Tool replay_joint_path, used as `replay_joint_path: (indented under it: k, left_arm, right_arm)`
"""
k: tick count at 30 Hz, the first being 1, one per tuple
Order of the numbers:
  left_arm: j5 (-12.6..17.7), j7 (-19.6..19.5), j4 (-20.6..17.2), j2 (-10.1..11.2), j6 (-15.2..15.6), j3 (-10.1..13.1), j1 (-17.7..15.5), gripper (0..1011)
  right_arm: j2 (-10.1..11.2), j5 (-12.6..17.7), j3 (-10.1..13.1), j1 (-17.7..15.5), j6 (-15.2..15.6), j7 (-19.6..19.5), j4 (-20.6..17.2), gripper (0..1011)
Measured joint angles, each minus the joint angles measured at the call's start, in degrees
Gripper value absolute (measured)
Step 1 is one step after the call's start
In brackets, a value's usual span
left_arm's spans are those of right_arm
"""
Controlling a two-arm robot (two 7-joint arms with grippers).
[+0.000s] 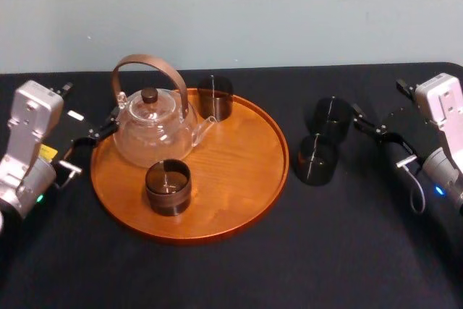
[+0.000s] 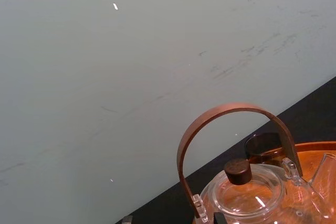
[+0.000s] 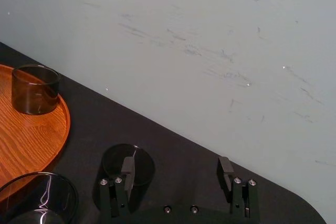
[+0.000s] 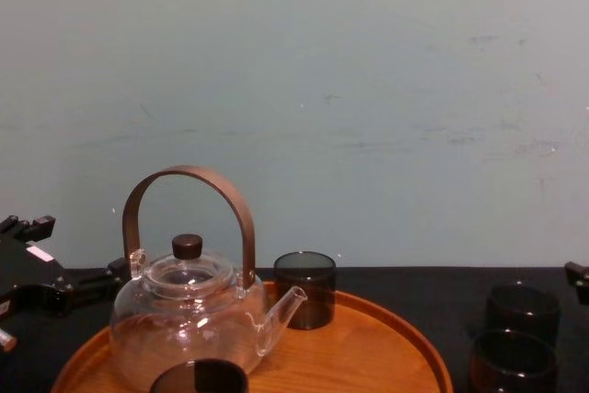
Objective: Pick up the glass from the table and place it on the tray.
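Note:
Two dark smoky glasses stand on the black table (image 1: 231,273), right of the tray: a far glass (image 1: 332,117) and a near glass (image 1: 316,158). My right gripper (image 1: 379,100) is open just right of the far glass, raised above the table, holding nothing. In the right wrist view one finger (image 3: 127,166) overlaps that far glass (image 3: 137,157), and the near glass (image 3: 37,198) sits beside it. The round orange-brown tray (image 1: 246,171) carries a glass teapot (image 1: 153,127) and two more dark glasses (image 1: 215,98) (image 1: 168,186). My left gripper (image 1: 88,104) rests open at the tray's left rim.
A pale wall (image 1: 231,5) rises right behind the table's back edge. The teapot's tall brown handle (image 4: 189,190) arches above the tray's left half. Bare wood shows on the tray's right half (image 1: 249,142), and black cloth stretches along the front.

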Motion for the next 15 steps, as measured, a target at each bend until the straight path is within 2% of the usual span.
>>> replay_joint_path:
  k: [15]
  left_arm:
    - [0.0, 0.0, 0.0, 0.0, 0.0, 0.0, 0.0, 1001]
  right_arm:
    - [0.0, 0.0, 0.0, 0.0, 0.0, 0.0, 0.0, 1002]
